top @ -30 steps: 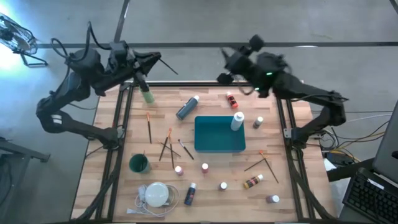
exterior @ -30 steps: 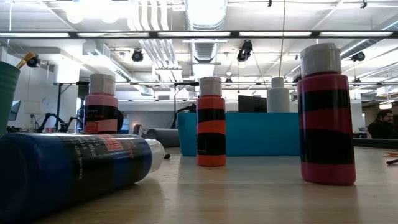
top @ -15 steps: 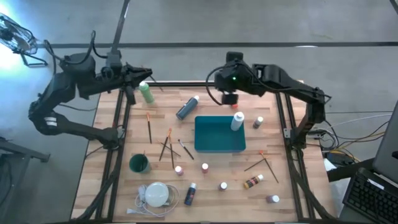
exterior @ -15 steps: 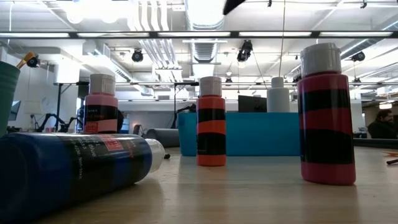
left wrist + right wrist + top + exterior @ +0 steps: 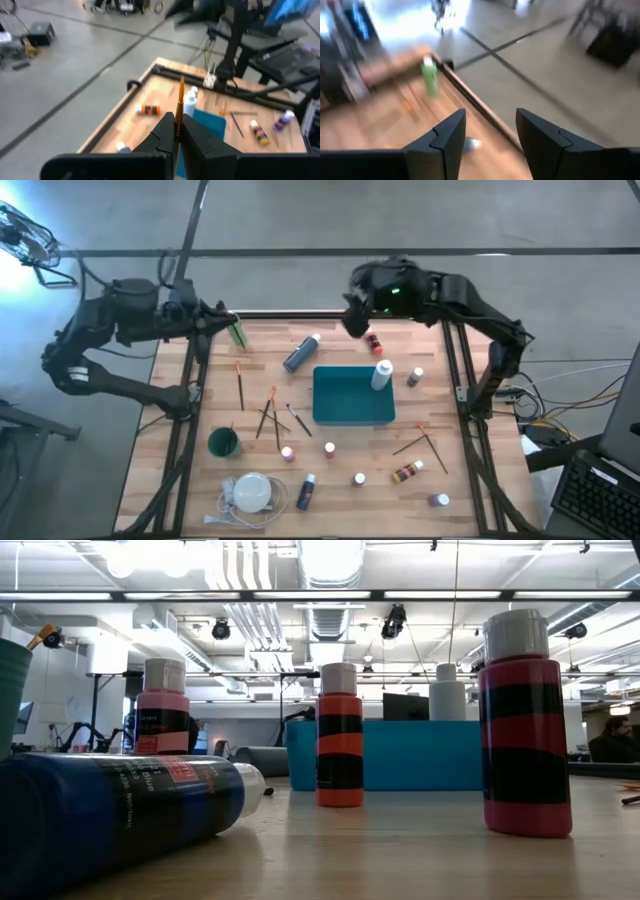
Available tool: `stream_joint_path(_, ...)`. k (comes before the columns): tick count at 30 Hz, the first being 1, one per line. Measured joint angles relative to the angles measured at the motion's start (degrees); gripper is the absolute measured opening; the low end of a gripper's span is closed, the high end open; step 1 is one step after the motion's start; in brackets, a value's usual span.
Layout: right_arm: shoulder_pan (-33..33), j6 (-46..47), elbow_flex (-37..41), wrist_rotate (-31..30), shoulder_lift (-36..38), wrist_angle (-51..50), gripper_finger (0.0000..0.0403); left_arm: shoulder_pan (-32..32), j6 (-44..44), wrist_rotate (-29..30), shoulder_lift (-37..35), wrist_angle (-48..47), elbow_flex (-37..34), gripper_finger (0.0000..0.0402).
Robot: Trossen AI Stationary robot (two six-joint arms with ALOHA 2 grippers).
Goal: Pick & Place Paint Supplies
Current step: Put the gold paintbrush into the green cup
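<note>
My left gripper (image 5: pixel 218 318) hovers over the table's far left corner, shut on a thin orange-handled brush (image 5: pixel 179 97). A green paint bottle (image 5: pixel 237 332) lies on the wood just beside it. My right gripper (image 5: pixel 352 322) hangs open above the far edge, with nothing between its fingers (image 5: pixel 490 120). Below it lie a red bottle (image 5: pixel 373 342) and a blue bottle (image 5: pixel 300 353). A white bottle (image 5: pixel 381 374) stands at the teal tray's (image 5: pixel 330 415) far right corner. More brushes (image 5: pixel 270 415) lie left of the tray. Neither gripper shows in the low view. My left gripper pinches the brush between its two fingers (image 5: pixel 165 132). The brush runs along the fingers, and its orange part (image 5: pixel 180 92) sticks out past the tips. It is lifted clear of the table.
A green cup (image 5: pixel 223 443) and a white disc with a cord (image 5: pixel 252 492) sit near the front left. Small bottles (image 5: pixel 330 450) and more brushes (image 5: pixel 425 440) are scattered along the near half. Black frame rails (image 5: pixel 195 380) run along the table's sides.
My left gripper has moved toward the table's near side and sunk a little, its fingers tipping down, still holding the brush. My right gripper has swung about over the far edge and rolled its wrist, ending near where it began.
</note>
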State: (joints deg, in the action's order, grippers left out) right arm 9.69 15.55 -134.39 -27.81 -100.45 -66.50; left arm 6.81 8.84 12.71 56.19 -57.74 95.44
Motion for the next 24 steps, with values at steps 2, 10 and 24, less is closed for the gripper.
stream_joint_path(2,0.3,9.1,-0.1,-0.4,1.2,0.0,0.0173,-1.4,0.4,0.0,0.1,0.0,-1.6,0.0014)
stream_joint_path(10,0.3,10.2,0.0,-0.1,2.0,-0.9,0.0157,-6.8,7.2,2.9,-3.1,0.0,-10.3,0.0014)
stream_joint_path(24,-2.4,4.6,0.0,-19.8,4.6,-6.6,0.0106,-38.7,23.1,33.6,-4.8,-3.0,-12.3,0.0014)
